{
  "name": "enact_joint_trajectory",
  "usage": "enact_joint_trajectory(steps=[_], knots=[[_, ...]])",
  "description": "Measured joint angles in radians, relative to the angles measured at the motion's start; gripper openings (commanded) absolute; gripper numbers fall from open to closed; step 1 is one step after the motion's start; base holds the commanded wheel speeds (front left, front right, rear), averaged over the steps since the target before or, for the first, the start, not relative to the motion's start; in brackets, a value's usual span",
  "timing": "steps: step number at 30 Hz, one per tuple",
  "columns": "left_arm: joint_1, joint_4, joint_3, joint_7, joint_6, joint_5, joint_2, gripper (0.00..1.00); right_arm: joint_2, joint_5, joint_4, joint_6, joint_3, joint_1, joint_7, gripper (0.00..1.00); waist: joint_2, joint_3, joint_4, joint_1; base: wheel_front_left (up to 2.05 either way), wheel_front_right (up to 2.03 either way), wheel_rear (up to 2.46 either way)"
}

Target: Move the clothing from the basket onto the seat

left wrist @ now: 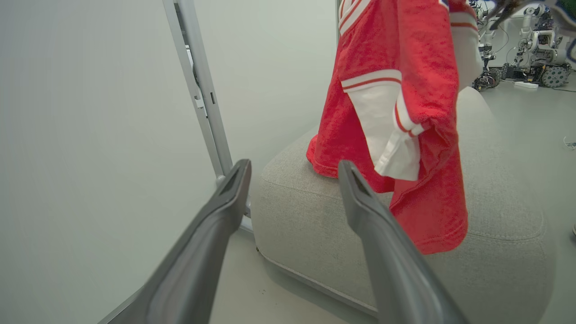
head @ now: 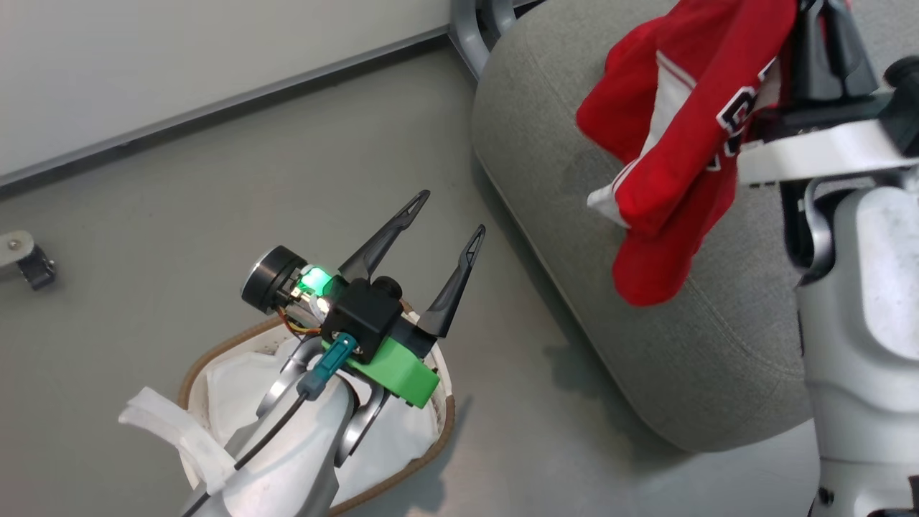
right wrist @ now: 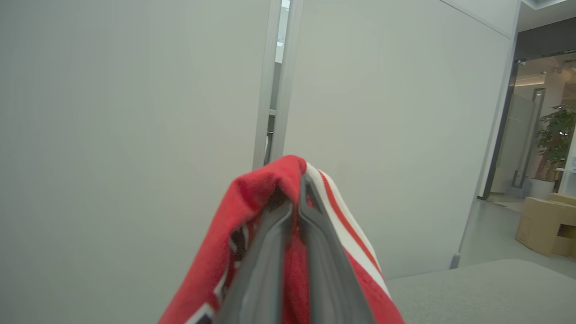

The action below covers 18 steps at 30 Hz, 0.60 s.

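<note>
A red garment (head: 671, 136) with white striped trim and dark lettering hangs from my right gripper (head: 818, 21), which is shut on its top fold (right wrist: 279, 180). It dangles over the grey seat (head: 574, 237), and its lower hem (left wrist: 432, 225) brushes the cushion (left wrist: 306, 211). My left gripper (head: 449, 215) stands open and holds nothing, above the basket (head: 423, 459) at the lower left. The basket's brown rim and white cloth liner (head: 237, 388) show beside my left forearm; most of its inside is hidden by that arm.
Grey-green floor (head: 215, 208) spreads between the basket and the seat. A pale wall (head: 143, 64) runs along the far left, with a metal frame post (left wrist: 198, 85) by the seat's corner. A small caster (head: 29, 262) sits at the left edge. Cardboard boxes (right wrist: 544, 220) stand far off.
</note>
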Motion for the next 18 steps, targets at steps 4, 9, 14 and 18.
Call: enact_joint_trajectory(steps=[4, 9, 14, 18], knots=[[-0.023, 0.012, -0.009, 0.0, -0.001, 0.006, 0.019, 1.0, -0.051, -0.058, 0.048, 0.0, -0.074, -0.14, 0.0, 0.0, 0.0, 0.06, -0.019, 0.0, 0.0, 0.0, 0.0], [-0.048, 0.015, -0.017, 0.0, -0.003, 0.007, 0.037, 1.0, -0.135, -0.141, 0.181, 0.0, -0.149, -0.301, 0.0, 0.0, 0.0, 0.142, -0.009, 0.0, 0.0, 0.0, 0.0], [-0.072, 0.011, -0.023, 0.0, -0.004, 0.007, 0.047, 1.0, -0.194, -0.249, 0.273, 0.0, -0.246, -0.405, 0.0, 0.0, 0.0, 0.209, 0.027, 0.0, 0.0, 0.0, 0.0], [-0.089, 0.006, -0.023, 0.0, -0.004, 0.007, 0.049, 1.0, -0.228, -0.358, 0.38, 0.0, -0.369, -0.444, 0.0, 0.0, 0.0, 0.249, 0.074, 0.0001, 0.0, 0.0, 0.0]])
